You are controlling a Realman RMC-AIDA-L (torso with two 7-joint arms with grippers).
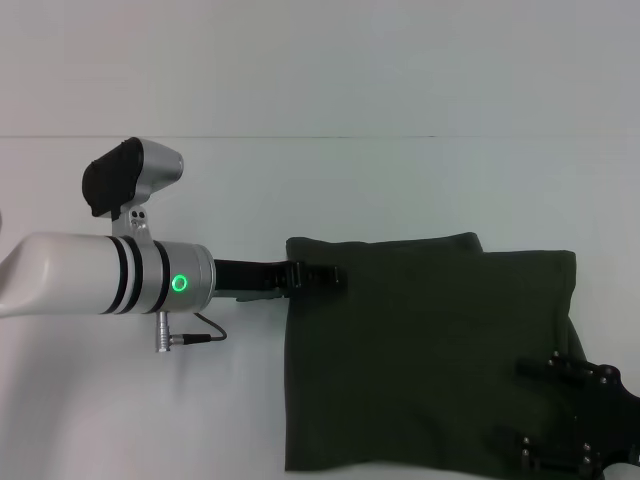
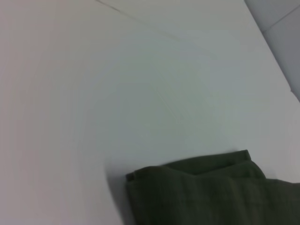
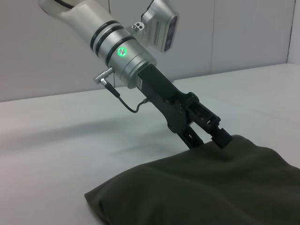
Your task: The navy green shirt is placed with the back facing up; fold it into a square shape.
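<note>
— Nearest your head camera, low at the right, sits the right gripper (image 1: pixel 575 420), its black frame over the near right part of the navy green shirt (image 1: pixel 420 350). Can you read its fingers?

— Yes, you can tell from the head view that they are parted, and they do not hold cloth.

— And the shirt itself?

— You see it lying folded on the white table (image 1: pixel 300 180), a dark olive, roughly rectangular block with its plain side up. At the far right a second layer shows stepped a little behind the top one. Your left wrist camera catches only one doubled corner of the shirt (image 2: pixel 211 192) against bare table (image 2: pixel 117 93).

— Where is your left arm?

— It reaches in from the left, green ring lit, and the left gripper (image 1: pixel 322 273) meets the shirt's far left edge. In the right wrist view the left gripper (image 3: pixel 208 136) slants down onto the cloth (image 3: pixel 206 187), its black fingers (image 3: pixel 220 137) parted wide, tips touching the raised edge. A pinched fold between them cannot be made out.
</note>
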